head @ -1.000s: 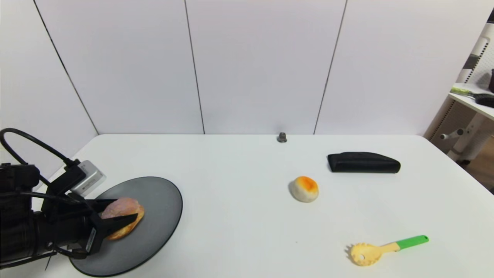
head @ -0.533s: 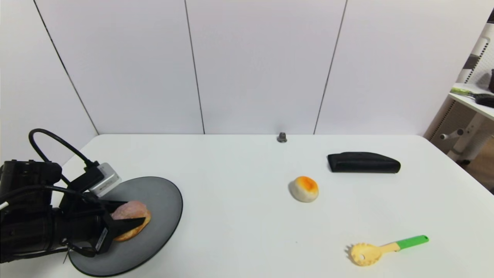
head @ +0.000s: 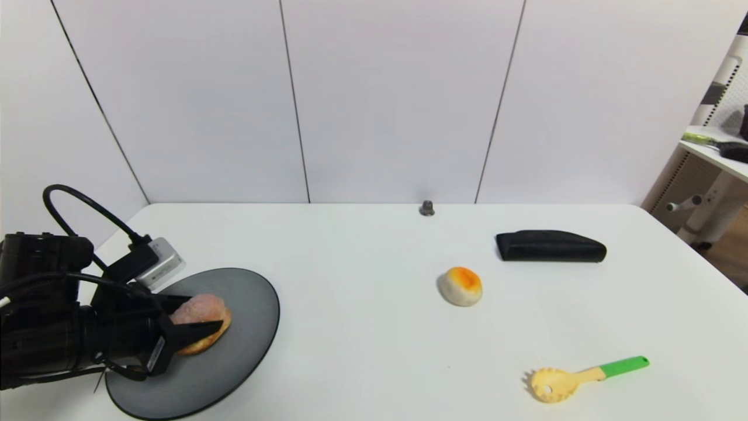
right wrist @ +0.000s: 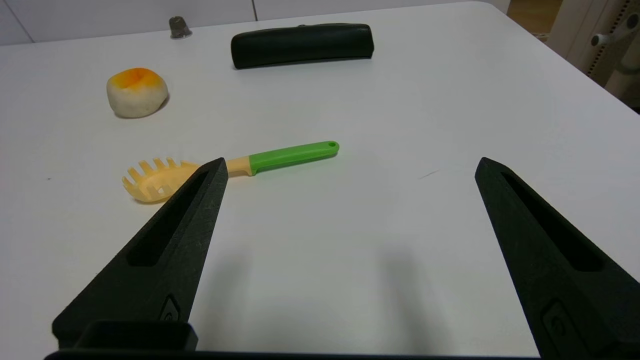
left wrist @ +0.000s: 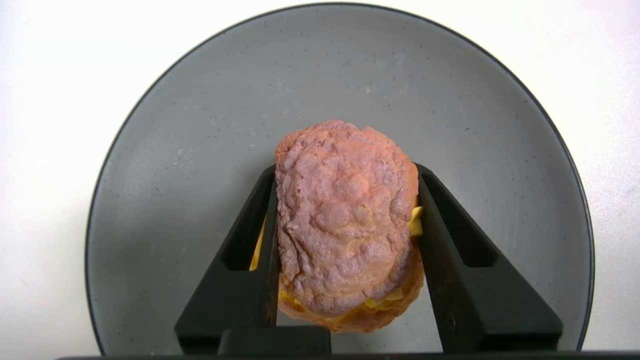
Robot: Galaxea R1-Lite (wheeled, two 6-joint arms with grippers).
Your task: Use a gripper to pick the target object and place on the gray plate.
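Pinkish-purple cream puff (left wrist: pixel 346 225) squeezed between left gripper (head: pixel 190 320) fingers over gray plate (head: pixel 251 316) at table's 8 o'clock, seemingly for release; right gripper (right wrist: pixel 350 167) wide apart, idle.

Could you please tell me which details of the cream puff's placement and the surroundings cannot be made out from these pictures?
- Head, left wrist views: whether the cream puff touches the gray plate; the left gripper hides its underside.
- Right wrist view: the right gripper's arm, cut off.
- Head view: small metal object, too small.
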